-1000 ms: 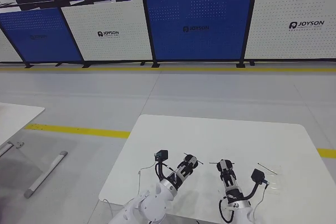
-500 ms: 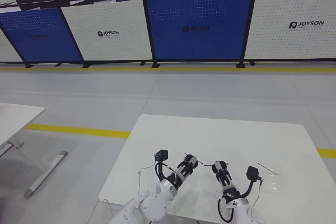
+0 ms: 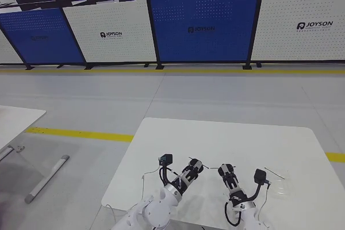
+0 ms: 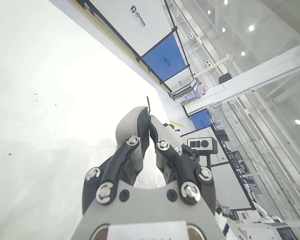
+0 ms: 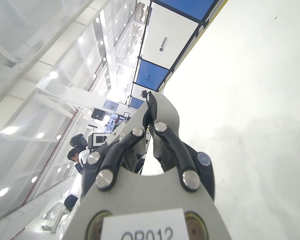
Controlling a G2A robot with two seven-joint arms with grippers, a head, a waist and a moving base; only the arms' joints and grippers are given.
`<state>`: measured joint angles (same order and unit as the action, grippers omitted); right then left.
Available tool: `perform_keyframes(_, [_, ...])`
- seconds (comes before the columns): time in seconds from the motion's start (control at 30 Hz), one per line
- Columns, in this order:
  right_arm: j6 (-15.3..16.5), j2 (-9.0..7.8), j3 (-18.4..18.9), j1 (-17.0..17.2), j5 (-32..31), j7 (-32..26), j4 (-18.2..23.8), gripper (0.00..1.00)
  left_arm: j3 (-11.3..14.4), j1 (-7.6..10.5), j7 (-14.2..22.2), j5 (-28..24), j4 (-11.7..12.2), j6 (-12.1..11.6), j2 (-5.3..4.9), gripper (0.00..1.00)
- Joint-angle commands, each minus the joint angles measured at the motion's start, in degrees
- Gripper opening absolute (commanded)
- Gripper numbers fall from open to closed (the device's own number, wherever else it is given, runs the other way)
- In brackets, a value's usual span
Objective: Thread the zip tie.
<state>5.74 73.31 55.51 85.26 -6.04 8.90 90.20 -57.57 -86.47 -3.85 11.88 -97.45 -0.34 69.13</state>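
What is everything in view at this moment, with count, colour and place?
Table: one, white, in front of the robot.
Zip tie: black, thin, held above the table; whether one piece, cannot tell.
Strip: one, dark, thin, on the table's right side.
Clear bag: one, beside that strip.
Second table: one, white, far left.
Panels: five, blue and white, across the floor.
Floor lines: two, yellow.
Left jaws: grey-black, shut on the tie.
Right jaws: grey-black, shut on the tie.

Right grey-and-black tool (image 3: pixel 225 168) shifted across the white table (image 3: pixel 287 138) toward the left tool (image 3: pixel 199 167), narrowing the gap. The thin black zip tie (image 5: pixel 145 93) pinched in it travelled along.
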Motion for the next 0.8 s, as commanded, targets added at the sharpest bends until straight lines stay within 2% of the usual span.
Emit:
perform_keyframes(0.0, [-0.4, 0.18, -0.2, -0.4, 0.1, -0.3, -0.6, 0.0, 0.0, 0.0, 0.0, 0.0, 0.0, 0.0, 0.0, 0.0])
perform_keyframes(0.57, [0.7, 0.45, 0.4, 0.7, -1.3, -0.7, 0.4, 0.0, 0.0, 0.0, 0.0, 0.0, 0.0, 0.0, 0.0, 0.0])
perform_keyframes(0.77, [0.4, 0.91, 0.5, 1.2, -3.1, 2.7, 0.5, 0.0, 0.0, 0.0, 0.0, 0.0, 0.0, 0.0, 0.0, 0.0])
